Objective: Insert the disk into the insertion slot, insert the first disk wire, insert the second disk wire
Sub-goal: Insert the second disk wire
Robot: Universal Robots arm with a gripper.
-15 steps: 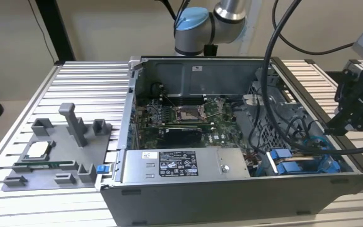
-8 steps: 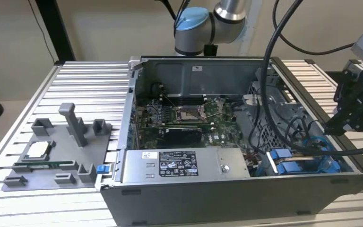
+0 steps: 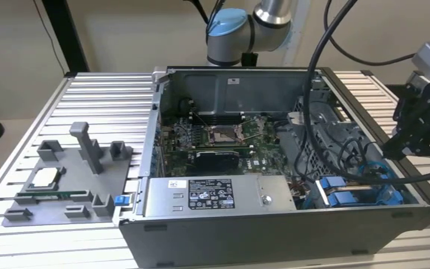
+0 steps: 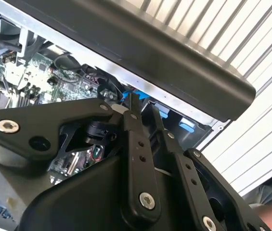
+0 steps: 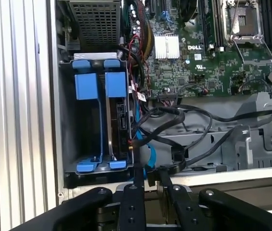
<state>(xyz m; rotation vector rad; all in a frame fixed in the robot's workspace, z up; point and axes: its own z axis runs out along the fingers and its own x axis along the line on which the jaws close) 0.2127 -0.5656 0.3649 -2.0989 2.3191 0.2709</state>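
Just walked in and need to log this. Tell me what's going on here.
A robot arm is working over an open desktop computer case on a slatted metal table. Its black pincer hangs at the case's edge, next to the grey metal drive bay. The flat silver disk in its bright blue plastic frame already stands on edge inside that bay. A blue cable lies close to the pincer. Whether any wire is plugged into the disk cannot be told.
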